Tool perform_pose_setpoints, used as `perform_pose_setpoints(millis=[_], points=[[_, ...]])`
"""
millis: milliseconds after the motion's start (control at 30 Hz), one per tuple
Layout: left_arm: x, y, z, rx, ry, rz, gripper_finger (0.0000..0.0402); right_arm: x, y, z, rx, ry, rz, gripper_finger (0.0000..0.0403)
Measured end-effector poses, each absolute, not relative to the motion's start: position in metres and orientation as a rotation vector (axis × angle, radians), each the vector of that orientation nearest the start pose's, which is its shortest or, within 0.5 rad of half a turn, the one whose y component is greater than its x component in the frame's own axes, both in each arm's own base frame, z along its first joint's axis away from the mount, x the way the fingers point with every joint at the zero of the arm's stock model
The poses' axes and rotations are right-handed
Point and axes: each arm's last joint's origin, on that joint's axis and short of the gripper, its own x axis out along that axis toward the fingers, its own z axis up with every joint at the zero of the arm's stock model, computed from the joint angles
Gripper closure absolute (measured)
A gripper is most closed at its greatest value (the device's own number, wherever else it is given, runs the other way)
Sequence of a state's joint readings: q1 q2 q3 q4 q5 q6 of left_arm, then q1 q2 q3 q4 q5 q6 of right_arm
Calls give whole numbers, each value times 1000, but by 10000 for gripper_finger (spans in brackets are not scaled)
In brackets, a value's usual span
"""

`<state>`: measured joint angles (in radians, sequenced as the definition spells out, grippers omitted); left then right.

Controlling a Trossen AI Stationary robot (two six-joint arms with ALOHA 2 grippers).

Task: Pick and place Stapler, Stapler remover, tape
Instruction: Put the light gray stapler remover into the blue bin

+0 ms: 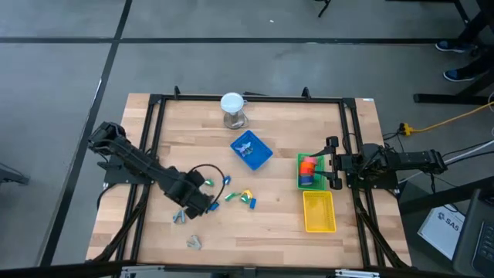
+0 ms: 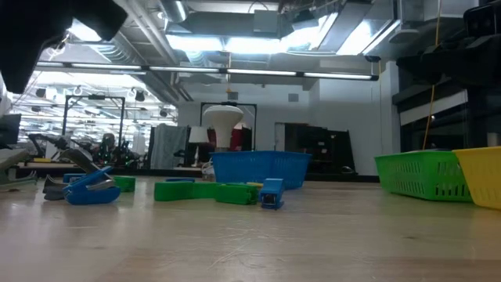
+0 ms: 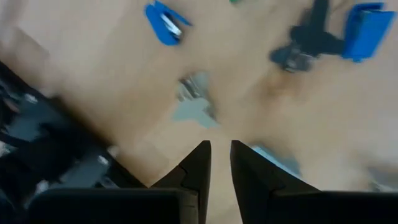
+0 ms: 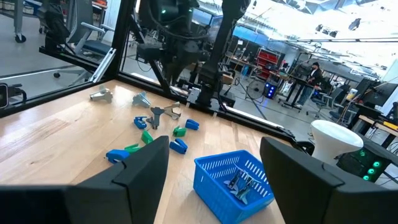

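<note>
Wooden table (image 1: 262, 232) w/ black frame rails along its sides; the back half and the strip near front edge are mostly bare, so there is free room there. Left gripper (image 1: 202, 202) is well above front-left area, over the small items; in left wrist view its fingers (image 3: 200, 165) stand nearly together w/ only a thin gap, nothing between them. A grey staple remover (image 3: 193, 102) lies just ahead of these fingers. Another grey remover (image 1: 194, 242) lies near the front edge, apart from the rest. Slim staplers in blue, green and yellow (image 1: 241, 198) lie scattered just right of the left gripper. Right gripper (image 4: 214, 163) waits at right side beside the green basket (image 1: 299, 171), jaws wide apart, empty. Tape (image 1: 309, 167): chunky orange-red pieces, inside green basket. Yellow basket (image 1: 319, 212) sits just in front of the green one; it is empty. Blue basket (image 4: 233, 177) at centre holds grey metal removers (image 4: 239, 182). White cup-shaped object (image 1: 232, 109) at back edge.
</note>
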<state>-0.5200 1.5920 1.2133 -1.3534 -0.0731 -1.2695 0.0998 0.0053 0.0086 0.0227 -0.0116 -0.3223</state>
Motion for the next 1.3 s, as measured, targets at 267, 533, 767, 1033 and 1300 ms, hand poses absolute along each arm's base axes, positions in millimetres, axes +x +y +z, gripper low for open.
perform_pose_setpoints(millis=[267, 533, 767, 1033, 1300], points=[[187, -131, 238, -511, 1352, 576, 365, 97, 10, 168, -321, -43, 106, 143], [133, -110, 228, -923, 990, 342, 399, 97, 10, 168, -321, -43, 106, 143], [110, -94, 192, -1014, 963, 374, 381, 97, 10, 168, -321, -43, 106, 143], [102, -85, 182, -985, 936, 422, 312, 97, 10, 168, -321, -43, 106, 143], [100, -82, 178, -936, 947, 486, 265, 97, 10, 168, -321, -43, 106, 144]])
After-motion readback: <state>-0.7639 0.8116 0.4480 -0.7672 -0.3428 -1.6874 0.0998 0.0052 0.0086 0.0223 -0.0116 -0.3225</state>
